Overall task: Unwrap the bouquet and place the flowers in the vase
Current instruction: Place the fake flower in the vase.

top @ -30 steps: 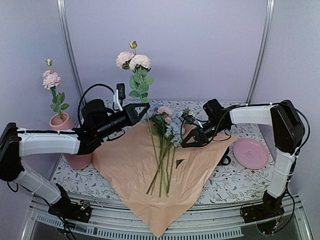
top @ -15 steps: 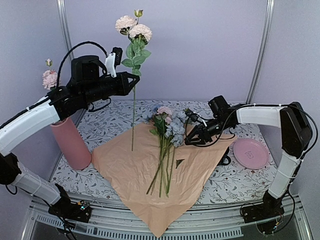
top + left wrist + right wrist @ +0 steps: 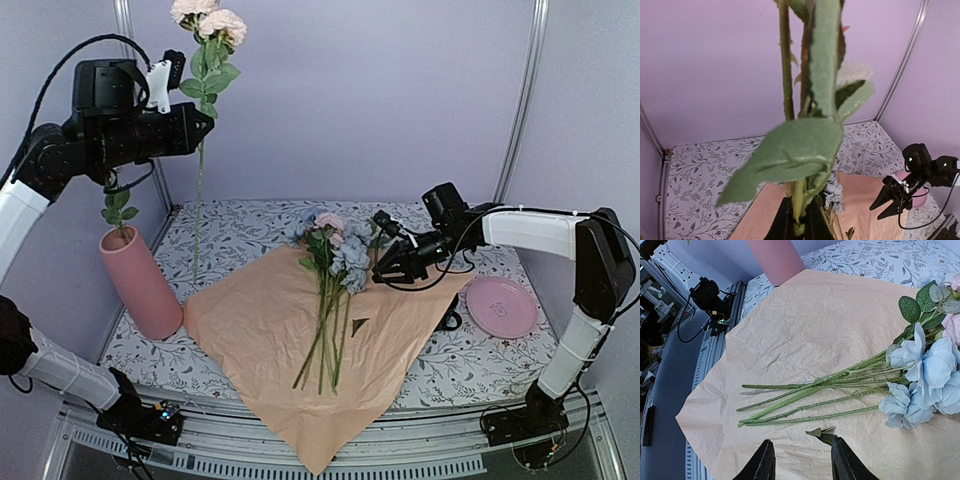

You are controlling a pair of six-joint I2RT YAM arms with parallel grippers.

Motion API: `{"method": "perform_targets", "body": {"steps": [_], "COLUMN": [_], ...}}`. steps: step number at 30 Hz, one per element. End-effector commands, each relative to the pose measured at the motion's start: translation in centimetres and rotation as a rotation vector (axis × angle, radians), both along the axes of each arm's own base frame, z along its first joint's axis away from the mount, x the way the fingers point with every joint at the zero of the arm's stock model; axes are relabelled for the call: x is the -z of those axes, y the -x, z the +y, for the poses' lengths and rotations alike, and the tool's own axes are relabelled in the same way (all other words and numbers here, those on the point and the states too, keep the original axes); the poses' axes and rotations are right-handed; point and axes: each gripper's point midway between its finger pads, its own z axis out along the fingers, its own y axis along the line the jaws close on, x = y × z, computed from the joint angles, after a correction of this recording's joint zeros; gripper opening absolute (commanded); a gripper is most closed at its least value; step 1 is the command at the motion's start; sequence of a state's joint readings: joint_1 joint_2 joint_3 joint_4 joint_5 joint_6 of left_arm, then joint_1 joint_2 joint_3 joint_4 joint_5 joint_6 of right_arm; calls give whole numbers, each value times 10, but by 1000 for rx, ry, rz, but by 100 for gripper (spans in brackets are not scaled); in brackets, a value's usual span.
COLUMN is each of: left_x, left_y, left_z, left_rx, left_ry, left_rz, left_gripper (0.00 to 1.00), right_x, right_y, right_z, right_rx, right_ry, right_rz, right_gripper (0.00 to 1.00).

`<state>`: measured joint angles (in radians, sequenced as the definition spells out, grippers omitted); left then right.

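Observation:
The bouquet lies unwrapped, its peach paper (image 3: 262, 330) spread flat on the table. Several flowers (image 3: 330, 270) lie on it, their stems (image 3: 815, 395) pointing toward the near edge and blue blooms (image 3: 925, 380) at the far end. My left gripper (image 3: 203, 130) is raised high and shut on the stem of a pink flower (image 3: 210, 18). That stem (image 3: 799, 200) hangs down right of the pink vase (image 3: 140, 285). A leafy stem (image 3: 118, 208) stands in the vase. My right gripper (image 3: 385, 277) hovers open and empty over the paper, right of the blooms.
A flat pink plate (image 3: 500, 305) sits at the right of the floral tablecloth (image 3: 470, 365). A small leaf scrap (image 3: 820, 432) lies on the paper by my right gripper (image 3: 802, 462). The paper's near corner overhangs the table's front edge. Metal frame posts (image 3: 520, 100) stand behind.
My left arm has lifted the pink flower up and to the left, from beside the pile to high beside the vase. The right gripper stays near the blooms, barely shifted.

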<state>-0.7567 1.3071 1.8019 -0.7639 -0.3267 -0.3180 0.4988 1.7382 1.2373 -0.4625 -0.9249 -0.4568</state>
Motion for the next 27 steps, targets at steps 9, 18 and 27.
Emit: {"method": "perform_targets", "body": {"steps": [9,18,27], "left_x": [-48,-86,-95], "left_y": [27,34,10], "left_z": [117,171,200], "left_rx": [-434,-690,-782], "left_ry": [-162,-238,-294], "left_rz": [-77,-244,-285], "left_gripper": [0,0,0], "right_x": [-3,-8,-14], "right_y": [-1,0,1], "right_z": [-2,-4,-4], "right_rx": [0,2,-1], "right_ry": [7,4,-5], "right_rz": [-51,-76,-89], "right_gripper": [41,41,41]}}
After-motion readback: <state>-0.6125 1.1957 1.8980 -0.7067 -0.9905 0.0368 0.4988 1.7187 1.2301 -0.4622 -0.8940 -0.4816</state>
